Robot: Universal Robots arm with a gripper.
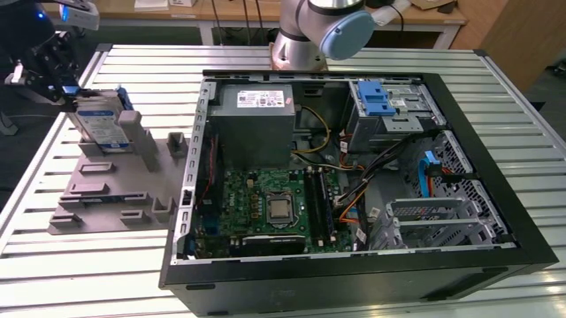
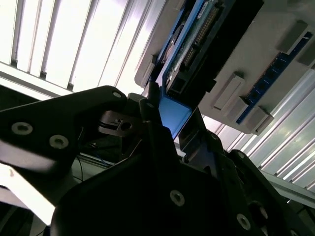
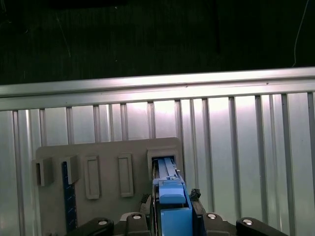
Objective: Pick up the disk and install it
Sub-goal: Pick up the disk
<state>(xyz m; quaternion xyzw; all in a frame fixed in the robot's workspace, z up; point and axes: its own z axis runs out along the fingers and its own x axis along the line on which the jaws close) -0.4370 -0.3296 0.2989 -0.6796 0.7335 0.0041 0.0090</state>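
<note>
Gripping the upright disk point(image 1: 95, 122) by its blue-framed end, the pincer point(image 3: 171, 196) looks clamped on it in the grey rack point(image 1: 106, 192) near the counter's point(image 1: 521, 149) edge on the exterior view's left, lift-out and installation in the open computer case point(image 1: 354, 288) not yet done.

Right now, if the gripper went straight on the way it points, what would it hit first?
Probably the disk: its blue edge sits right in front of the gripper, with the grey holder just beyond it.
</note>
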